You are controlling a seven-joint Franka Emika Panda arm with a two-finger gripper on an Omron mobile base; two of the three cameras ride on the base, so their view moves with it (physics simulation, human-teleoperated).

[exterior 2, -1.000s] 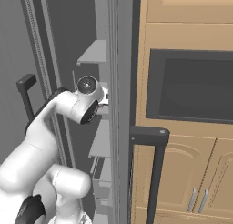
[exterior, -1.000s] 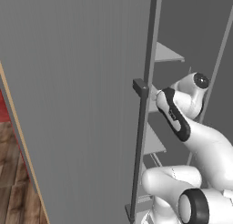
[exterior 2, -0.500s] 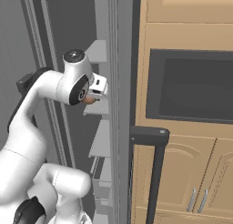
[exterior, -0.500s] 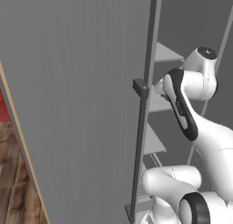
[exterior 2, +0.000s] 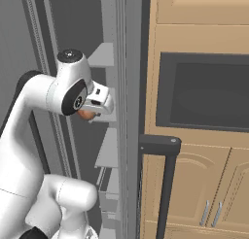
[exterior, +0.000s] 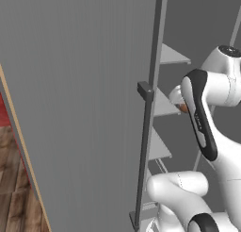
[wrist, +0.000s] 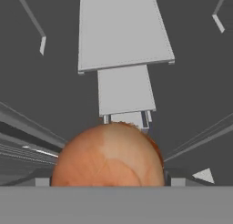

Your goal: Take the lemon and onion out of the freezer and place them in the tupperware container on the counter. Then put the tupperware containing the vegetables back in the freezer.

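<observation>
The tall matte grey freezer (exterior: 84, 108) stands open, light grey shelves (wrist: 124, 29) inside. The arm has lifted from a second ago, carrying the round orange-red onion (wrist: 108, 157), seemingly gripped in the wide-spread end effector (exterior 2: 90, 111), ready for withdrawal.

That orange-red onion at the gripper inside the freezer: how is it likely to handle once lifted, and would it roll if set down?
The onion looks round and smooth-skinned, so it would probably roll on a flat freezer shelf if released. Its curved surface may slip between the fingers unless gripped across its widest part. It seems firm, not squashy, though its weight cannot be told.
</observation>
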